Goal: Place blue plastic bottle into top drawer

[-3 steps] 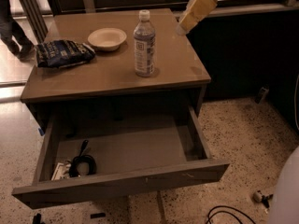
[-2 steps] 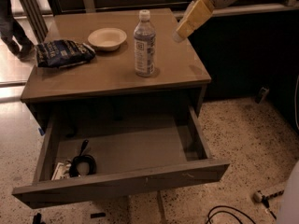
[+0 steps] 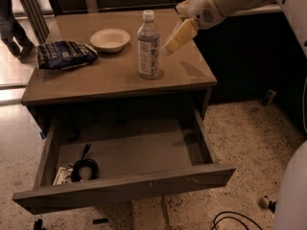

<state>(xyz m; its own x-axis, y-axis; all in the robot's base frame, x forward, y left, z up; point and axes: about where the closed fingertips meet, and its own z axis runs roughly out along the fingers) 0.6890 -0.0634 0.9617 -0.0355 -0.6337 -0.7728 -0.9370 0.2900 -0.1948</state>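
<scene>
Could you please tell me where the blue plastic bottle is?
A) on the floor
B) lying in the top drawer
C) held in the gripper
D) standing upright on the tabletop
D: the blue plastic bottle stands upright on the table, the gripper hovers beside it without touching, and the open top drawer holds no bottle.

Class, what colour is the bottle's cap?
White cap, clearest in the camera view; the claw hovers just right of the bottle.
</scene>
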